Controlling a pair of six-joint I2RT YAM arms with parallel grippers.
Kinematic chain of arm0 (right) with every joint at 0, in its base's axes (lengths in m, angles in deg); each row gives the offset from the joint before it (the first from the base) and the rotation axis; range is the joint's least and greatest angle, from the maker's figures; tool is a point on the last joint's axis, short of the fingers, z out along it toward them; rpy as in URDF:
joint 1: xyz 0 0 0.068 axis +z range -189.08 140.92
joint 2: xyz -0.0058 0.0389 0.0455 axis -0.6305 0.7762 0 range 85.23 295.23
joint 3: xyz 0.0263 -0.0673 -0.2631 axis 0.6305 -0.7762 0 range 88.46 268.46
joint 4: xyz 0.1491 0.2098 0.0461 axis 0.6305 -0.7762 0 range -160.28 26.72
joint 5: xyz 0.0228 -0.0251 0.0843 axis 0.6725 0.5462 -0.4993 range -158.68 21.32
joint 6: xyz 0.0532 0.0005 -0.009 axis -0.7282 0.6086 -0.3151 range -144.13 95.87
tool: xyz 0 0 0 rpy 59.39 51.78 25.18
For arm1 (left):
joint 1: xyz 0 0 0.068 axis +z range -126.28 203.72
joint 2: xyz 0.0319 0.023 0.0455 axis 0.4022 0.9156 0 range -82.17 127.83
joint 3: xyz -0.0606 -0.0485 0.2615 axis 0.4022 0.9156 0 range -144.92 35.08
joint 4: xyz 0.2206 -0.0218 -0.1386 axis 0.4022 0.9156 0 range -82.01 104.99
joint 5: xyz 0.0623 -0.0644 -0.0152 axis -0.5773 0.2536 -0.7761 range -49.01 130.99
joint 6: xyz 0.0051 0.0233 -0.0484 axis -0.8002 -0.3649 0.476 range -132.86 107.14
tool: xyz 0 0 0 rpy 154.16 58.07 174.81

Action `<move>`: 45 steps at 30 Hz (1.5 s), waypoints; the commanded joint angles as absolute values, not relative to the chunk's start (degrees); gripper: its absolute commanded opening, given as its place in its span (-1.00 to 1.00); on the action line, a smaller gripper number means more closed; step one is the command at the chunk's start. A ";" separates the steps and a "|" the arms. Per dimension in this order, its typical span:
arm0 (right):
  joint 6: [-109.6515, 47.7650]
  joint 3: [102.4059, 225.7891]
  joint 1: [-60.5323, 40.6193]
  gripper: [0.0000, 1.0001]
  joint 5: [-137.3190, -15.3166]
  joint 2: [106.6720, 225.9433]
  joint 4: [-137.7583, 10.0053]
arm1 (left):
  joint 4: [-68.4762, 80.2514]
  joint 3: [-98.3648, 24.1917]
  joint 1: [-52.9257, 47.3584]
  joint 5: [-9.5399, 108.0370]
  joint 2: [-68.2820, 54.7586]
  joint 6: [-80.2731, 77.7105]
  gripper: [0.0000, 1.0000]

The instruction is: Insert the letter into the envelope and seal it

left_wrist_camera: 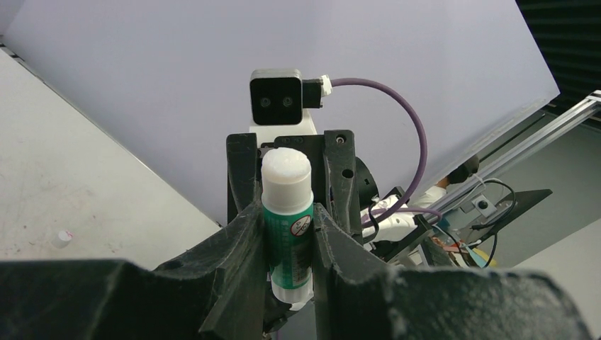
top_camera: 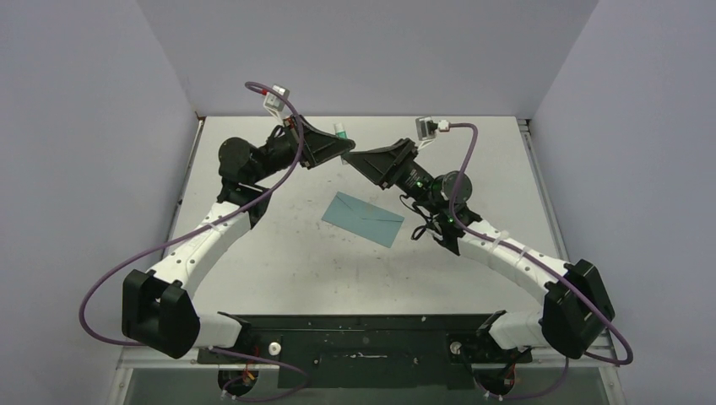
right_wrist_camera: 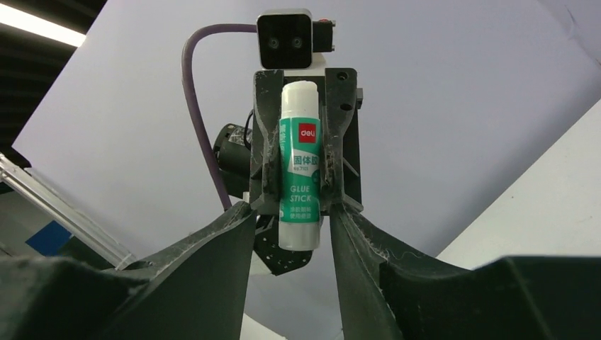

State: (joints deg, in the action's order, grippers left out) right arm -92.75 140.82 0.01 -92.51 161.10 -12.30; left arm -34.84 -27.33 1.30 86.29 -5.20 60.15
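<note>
Gripping glue stick (left_wrist_camera: 287,234) in L claw (left_wrist_camera: 287,209), straddling its white end w/ half-open, unclamped R claw (right_wrist_camera: 290,207), prob to uncap for sealing envelope (top_camera: 363,218) on table (top_camera: 279,261).

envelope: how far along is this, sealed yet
Done, probably: no letter in sight, so it is likely inside the flat teal envelope. In hand: left jaws grip the glue stick; right jaws flank its white end, with gaps showing. To do: glue the flap, press it shut.
</note>
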 commanded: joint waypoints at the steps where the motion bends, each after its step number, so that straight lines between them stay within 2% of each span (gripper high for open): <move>1: -93.27 144.43 0.62 -0.17 -95.68 162.41 -8.38 | -38.39 -29.57 1.22 85.91 -6.88 59.46 -1.00; 8: -92.77 144.09 1.08 -0.16 -96.95 162.89 -8.18 | -36.10 -29.98 1.21 84.37 -6.78 58.43 -1.00; 11: -92.39 143.54 1.12 -0.30 -96.60 162.27 -8.89 | -35.32 -29.96 1.22 84.16 -6.84 58.02 -1.00; 13: -92.15 143.21 1.15 -0.52 -96.34 161.86 -9.14 | -34.73 -29.96 1.19 84.11 -6.84 57.60 -1.00; 18: -90.54 143.34 1.13 -0.88 -96.36 161.20 -11.80 | -34.19 -29.61 1.17 83.73 -6.99 57.39 -1.00; 21: -83.47 146.03 1.28 -0.89 -96.89 160.84 -20.31 | -32.78 -29.73 1.20 83.07 -7.17 56.52 -1.00; 23: -73.64 149.42 1.86 -0.89 -95.45 160.51 -32.29 | -29.98 -30.07 1.22 82.01 -7.48 55.15 -1.00; 26: -54.82 156.17 4.59 -0.89 -85.92 160.95 -52.25 | -23.39 -31.08 1.22 79.47 -7.62 52.51 -1.00; 29: -42.41 160.40 7.74 -0.89 -72.30 161.93 -63.64 | -16.40 -33.33 1.05 76.06 -7.45 49.52 -1.00; 33: -36.45 162.74 10.25 -0.89 -55.84 163.54 -70.57 | -6.80 -37.59 0.43 72.27 -6.87 45.28 -1.00; 39: -36.45 172.23 17.69 -0.89 -28.12 170.95 -82.72 | 7.12 -42.36 0.07 65.42 -6.23 41.32 -1.00; 42: -36.45 174.28 19.76 -0.89 -23.99 172.74 -84.97 | 13.30 -44.79 0.07 63.16 -5.90 40.68 -1.00; 45: -36.45 174.33 20.42 -0.89 -27.62 172.52 -84.92 | 16.23 -46.63 0.13 63.02 -5.86 40.27 -1.00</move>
